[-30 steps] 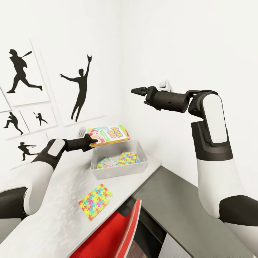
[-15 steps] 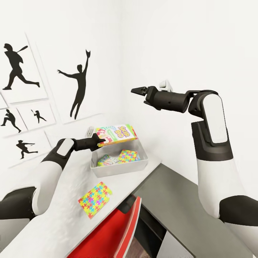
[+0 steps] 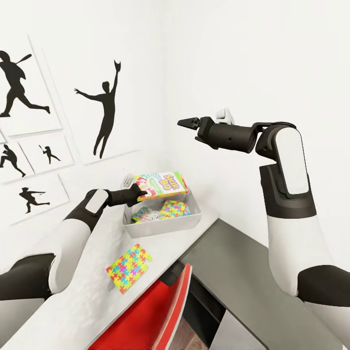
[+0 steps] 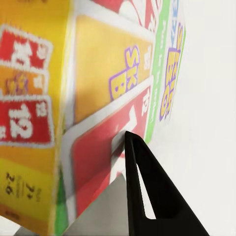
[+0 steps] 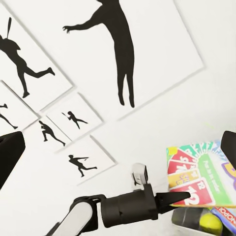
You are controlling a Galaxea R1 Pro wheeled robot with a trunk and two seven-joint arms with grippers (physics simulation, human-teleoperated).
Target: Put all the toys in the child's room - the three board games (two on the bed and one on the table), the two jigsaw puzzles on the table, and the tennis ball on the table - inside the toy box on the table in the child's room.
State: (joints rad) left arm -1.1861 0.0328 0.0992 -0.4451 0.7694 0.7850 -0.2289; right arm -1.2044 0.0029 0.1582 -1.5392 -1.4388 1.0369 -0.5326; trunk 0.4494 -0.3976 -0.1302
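Observation:
My left gripper [image 3: 141, 193] is shut on the edge of the orange-green Skip-Bo board game [image 3: 163, 182], holding it flat just above the toy box [image 3: 163, 224] on the table [image 3: 73, 291]. In the left wrist view one black finger [image 4: 147, 191] presses on the game's cover [image 4: 98, 98]. Inside the toy box lie a jigsaw puzzle [image 3: 175, 209] and another printed game [image 3: 142, 214]; the right wrist view also shows the tennis ball [image 5: 212, 223] in it. A second jigsaw puzzle [image 3: 129, 261] lies on the table in front. My right gripper [image 3: 187, 122] hangs high, open and empty.
A red chair [image 3: 150, 316] stands tucked under the table's near edge. The lower dark grey cabinet [image 3: 253, 277] joins the table at the right. White walls with baseball silhouette pictures [image 3: 104, 112] close in the corner behind the toy box.
My left arm has carried the Skip-Bo game to the right, further over the toy box. The head view has shifted slightly. The right arm has stayed still.

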